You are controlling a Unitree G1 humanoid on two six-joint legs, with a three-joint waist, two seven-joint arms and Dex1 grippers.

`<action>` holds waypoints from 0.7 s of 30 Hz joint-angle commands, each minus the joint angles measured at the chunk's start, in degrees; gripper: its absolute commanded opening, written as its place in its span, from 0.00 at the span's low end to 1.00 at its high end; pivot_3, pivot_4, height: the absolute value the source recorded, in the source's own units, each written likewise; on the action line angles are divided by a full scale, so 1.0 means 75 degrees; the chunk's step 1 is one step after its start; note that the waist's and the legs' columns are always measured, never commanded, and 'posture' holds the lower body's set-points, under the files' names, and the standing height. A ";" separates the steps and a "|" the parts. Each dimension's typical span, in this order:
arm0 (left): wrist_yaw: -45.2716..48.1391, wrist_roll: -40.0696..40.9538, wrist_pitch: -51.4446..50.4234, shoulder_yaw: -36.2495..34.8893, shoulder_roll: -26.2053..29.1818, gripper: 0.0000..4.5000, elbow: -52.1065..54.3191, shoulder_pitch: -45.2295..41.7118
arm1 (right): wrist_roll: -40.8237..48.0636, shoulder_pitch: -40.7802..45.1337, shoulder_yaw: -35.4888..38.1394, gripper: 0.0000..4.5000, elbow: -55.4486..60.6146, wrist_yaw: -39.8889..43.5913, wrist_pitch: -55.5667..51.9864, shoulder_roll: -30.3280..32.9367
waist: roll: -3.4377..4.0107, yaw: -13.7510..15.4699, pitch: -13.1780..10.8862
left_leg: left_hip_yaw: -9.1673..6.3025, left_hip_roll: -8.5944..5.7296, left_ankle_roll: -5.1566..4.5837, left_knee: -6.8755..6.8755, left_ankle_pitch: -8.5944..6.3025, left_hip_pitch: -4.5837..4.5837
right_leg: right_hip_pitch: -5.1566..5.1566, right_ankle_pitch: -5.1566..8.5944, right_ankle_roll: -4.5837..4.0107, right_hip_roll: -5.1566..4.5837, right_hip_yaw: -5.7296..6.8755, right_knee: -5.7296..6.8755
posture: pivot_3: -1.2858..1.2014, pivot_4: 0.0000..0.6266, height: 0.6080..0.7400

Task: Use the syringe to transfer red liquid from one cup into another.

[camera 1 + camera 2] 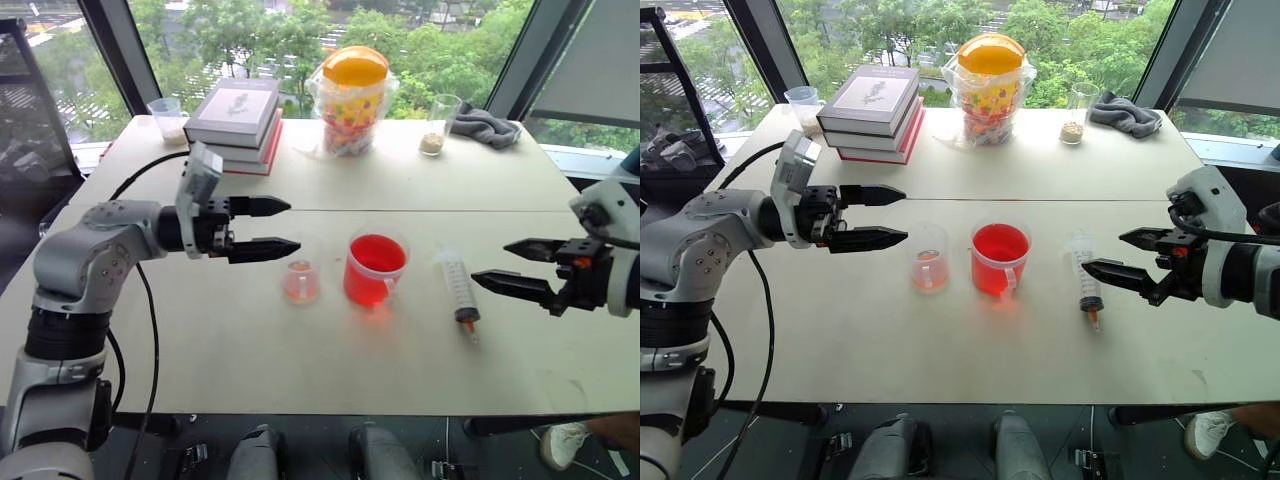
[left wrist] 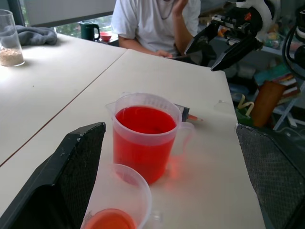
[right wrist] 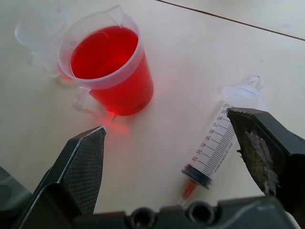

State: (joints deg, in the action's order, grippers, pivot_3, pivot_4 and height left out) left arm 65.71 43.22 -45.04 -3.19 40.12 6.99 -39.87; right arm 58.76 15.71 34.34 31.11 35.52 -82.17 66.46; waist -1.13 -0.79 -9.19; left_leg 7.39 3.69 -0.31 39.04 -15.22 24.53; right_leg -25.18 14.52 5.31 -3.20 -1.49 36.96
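The pale tabletop (image 1: 200, 350) carries everything. The left tool (image 1: 262, 227) and right tool (image 1: 512, 265) hover spread and empty. The handled cup (image 1: 374, 268) of red liquid (image 1: 377, 252) stands between the small cup (image 1: 300, 282) and the syringe (image 3: 215, 145), which lies flat, its scale reading 20 to 100.

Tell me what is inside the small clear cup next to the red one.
The small clear cup holds a shallow orange-pink layer of red liquid at its bottom; the rest is empty. Nothing covers it, and the handled cup beside it is nearly full.
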 commanded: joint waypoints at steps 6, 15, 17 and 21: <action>0.0012 0.0164 -0.0090 -0.0065 -0.0146 1.00 -0.0072 -0.0487 | -0.0031 -0.0091 0.0256 0.99 0.0086 0.0093 0.0076 0.0255 | -0.0002 -0.0003 -0.0001 | 0.0000 0.0000 0.0000 0.0001 0.0000 0.0000 | 0.0000 0.0000 0.0001 0.0001 0.0000 0.0000 | 0.52 0.24 1.00; -0.0013 0.0013 0.0007 0.0091 -0.0408 1.00 -0.0214 -0.0697 | -0.0331 -0.0127 0.0240 0.99 -0.0128 -0.0034 0.0192 0.0333 | -0.0002 0.0002 -0.0001 | -0.0001 -0.0002 0.0000 0.0004 0.0000 0.0000 | 0.0003 0.0000 0.0001 0.0002 -0.0001 0.0000 | 0.52 0.24 1.00; 0.0046 0.0025 -0.0016 0.0103 -0.0427 1.00 -0.0227 -0.0732 | -0.0335 -0.0175 0.0135 0.99 -0.0134 0.0091 0.0192 0.0421 | -0.0002 0.0002 -0.0001 | -0.0001 -0.0002 0.0000 0.0004 0.0000 0.0001 | 0.0003 0.0000 0.0001 0.0002 0.0000 0.0000 | 0.52 0.24 1.00; 0.0120 -0.0072 0.0096 0.0156 -0.0392 1.00 -0.0277 -0.0729 | -0.0511 -0.0294 -0.0031 0.99 -0.0240 0.0412 0.0421 0.0694 | -0.0002 -0.0009 -0.0001 | -0.0002 -0.0001 0.0000 0.0003 0.0000 0.0000 | 0.0002 0.0000 0.0001 0.0003 0.0000 0.0001 | 0.52 0.24 1.00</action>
State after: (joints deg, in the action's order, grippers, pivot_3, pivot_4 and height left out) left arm 66.16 42.86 -45.62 -1.23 36.80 4.56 -43.73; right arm 55.83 13.36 33.62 29.70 37.62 -80.61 70.03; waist -1.14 -0.86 -9.20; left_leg 7.38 3.68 -0.32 39.06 -15.22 24.53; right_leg -25.17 14.52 5.32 -3.17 -1.50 36.96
